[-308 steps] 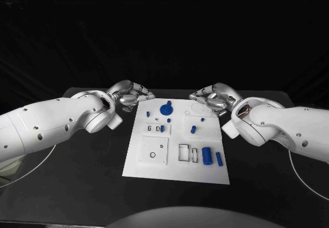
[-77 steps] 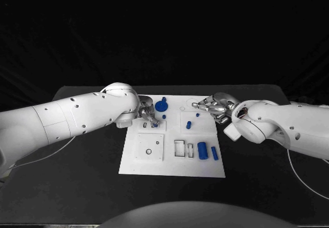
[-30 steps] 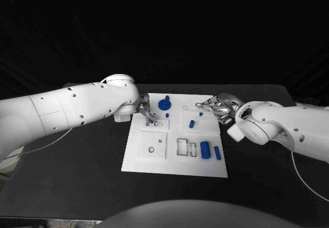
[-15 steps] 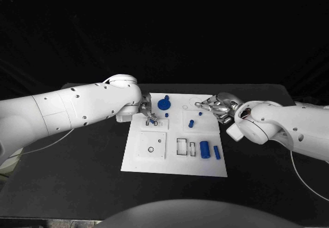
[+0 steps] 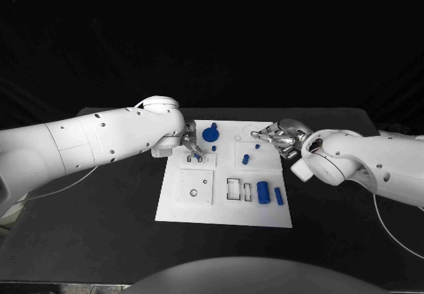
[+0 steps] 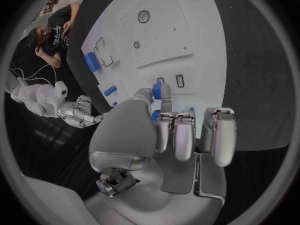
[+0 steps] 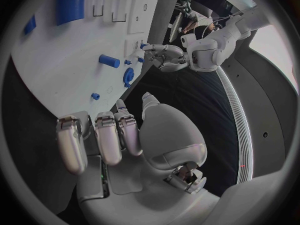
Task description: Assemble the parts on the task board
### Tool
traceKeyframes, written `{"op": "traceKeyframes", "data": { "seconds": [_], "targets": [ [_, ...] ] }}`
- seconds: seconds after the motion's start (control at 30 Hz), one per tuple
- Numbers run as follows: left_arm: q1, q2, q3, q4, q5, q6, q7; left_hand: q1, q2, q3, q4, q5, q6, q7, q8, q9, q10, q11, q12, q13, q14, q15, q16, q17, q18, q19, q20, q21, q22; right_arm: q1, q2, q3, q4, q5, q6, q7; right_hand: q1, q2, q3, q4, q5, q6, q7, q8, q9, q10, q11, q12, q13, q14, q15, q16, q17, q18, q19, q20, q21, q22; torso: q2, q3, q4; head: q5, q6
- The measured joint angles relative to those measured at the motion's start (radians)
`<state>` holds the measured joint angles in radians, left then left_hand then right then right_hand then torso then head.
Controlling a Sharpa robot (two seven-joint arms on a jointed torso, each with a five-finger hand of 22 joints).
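The small blue part (image 6: 160, 90) sits pinched between the thumb and a fingertip of the left hand (image 5: 191, 147), directly over the pair of small slots (image 5: 200, 158) in the upper-left block of the task board (image 5: 177, 211). In the left wrist view the part is seen close to the slots; whether it touches the board cannot be told. The remaining fingers of this hand are curled alongside.

The step in hand appears to be the insertion of this part into one of the slots. The next move calls for aligning the part with the slot outline, lowering it straight, and releasing the pinch only once it seats.

On the board, at 1 o'clock from the left hand, stands the round blue gear (image 5: 211, 134). At 3 o'clock lies a short blue peg (image 5: 245, 159), with a smaller blue stud (image 5: 257, 147) beyond it. At 5 o'clock, near the lower right of the board, a large blue cylinder (image 5: 264, 192) lies beside a thinner blue bar (image 5: 279, 196), next to two empty rectangular recesses (image 5: 235, 189). These parts look not yet assembled.

The right hand (image 5: 276, 136) hovers at the board's upper-right corner, fingers curled inward with nothing visible in them.

The board lies in the middle of the black worktop (image 5: 88, 233).
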<state>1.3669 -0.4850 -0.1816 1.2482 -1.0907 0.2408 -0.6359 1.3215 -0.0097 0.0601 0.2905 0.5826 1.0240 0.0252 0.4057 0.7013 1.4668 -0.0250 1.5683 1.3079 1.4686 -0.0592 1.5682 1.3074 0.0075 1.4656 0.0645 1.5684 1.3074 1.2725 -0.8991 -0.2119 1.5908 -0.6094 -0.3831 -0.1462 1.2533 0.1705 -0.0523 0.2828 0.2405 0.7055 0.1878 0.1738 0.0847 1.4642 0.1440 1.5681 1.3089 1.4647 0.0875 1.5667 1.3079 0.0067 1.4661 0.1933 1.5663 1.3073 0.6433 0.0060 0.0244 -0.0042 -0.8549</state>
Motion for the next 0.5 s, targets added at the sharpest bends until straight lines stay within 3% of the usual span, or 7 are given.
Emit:
{"op": "traceKeyframes", "data": {
  "seconds": [0.5],
  "targets": [
    [-0.007,0.005,-0.001,-0.021,-0.002,0.0,0.0,0.005,0.005,0.006,0.0,-0.003,0.0,0.0,-0.004,0.002,0.0,0.0,0.0,0.0,0.0,0.0,0.0,0.0,0.0,0.0,0.0,0.0,0.0,0.0,0.0,0.0,0.002,0.0,-0.003,0.002,0.0,0.0,0.0,0.0,0.0,0.0,0.0,0.0,0.0,0.0,0.0,0.0,0.0,0.0,0.0,0.0,0.0,0.0,0.0,0.0,0.0,0.001,0.001,-0.0005,0.0014,-0.002,-0.006]
  ]
}}
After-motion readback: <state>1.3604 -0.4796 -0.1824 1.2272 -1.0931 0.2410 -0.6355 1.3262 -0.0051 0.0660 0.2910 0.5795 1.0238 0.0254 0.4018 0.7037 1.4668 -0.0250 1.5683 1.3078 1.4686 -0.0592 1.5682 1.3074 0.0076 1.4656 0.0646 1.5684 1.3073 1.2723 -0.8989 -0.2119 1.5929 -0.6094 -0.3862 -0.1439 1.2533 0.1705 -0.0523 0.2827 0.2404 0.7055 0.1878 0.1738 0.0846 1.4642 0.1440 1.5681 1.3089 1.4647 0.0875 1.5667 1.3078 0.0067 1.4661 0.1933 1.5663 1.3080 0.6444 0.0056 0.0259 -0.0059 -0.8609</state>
